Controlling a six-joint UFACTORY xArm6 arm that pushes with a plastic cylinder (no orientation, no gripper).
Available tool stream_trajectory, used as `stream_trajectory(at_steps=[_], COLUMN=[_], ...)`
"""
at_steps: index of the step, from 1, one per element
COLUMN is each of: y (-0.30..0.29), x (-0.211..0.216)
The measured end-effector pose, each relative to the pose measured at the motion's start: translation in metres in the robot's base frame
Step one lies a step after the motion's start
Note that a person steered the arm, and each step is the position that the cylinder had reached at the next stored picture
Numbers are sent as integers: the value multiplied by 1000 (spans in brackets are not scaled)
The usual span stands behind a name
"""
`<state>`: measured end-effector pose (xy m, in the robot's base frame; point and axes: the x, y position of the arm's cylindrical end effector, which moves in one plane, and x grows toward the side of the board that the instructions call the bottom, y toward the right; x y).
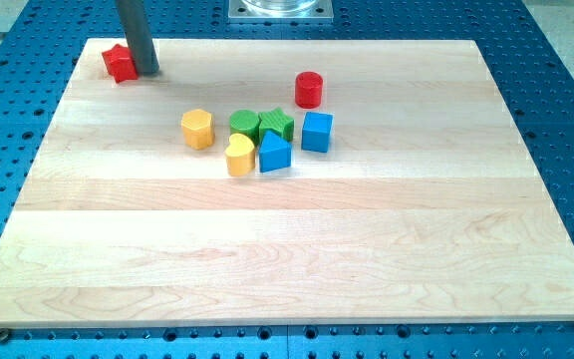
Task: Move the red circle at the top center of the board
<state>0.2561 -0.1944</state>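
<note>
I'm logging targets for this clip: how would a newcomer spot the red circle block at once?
Start at the pale wooden board, then find the tight cluster of yellow, green and blue blocks near its middle. The red round cylinder block stands alone just above that cluster's right side. The only other red piece, a red star-shaped block, sits at the top-left corner beside my tip.

There is just one camera, set above the near edge of the table [287,269] and tilted down across it toward the far side. The far edge looks shorter than the near one, so it looks on at a slant, not from straight overhead. It sits back enough to take in nearly the whole table, with the blue perforated bench [566,110] showing round it. At the view's top a metal base plate [280,9] is cut off, probably the arm's mount.
</note>
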Motion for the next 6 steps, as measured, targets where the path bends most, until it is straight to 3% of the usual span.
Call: stream_trajectory(at_steps=[3,4,5,6], y=[10,48,136,171], x=[-5,33,38,79])
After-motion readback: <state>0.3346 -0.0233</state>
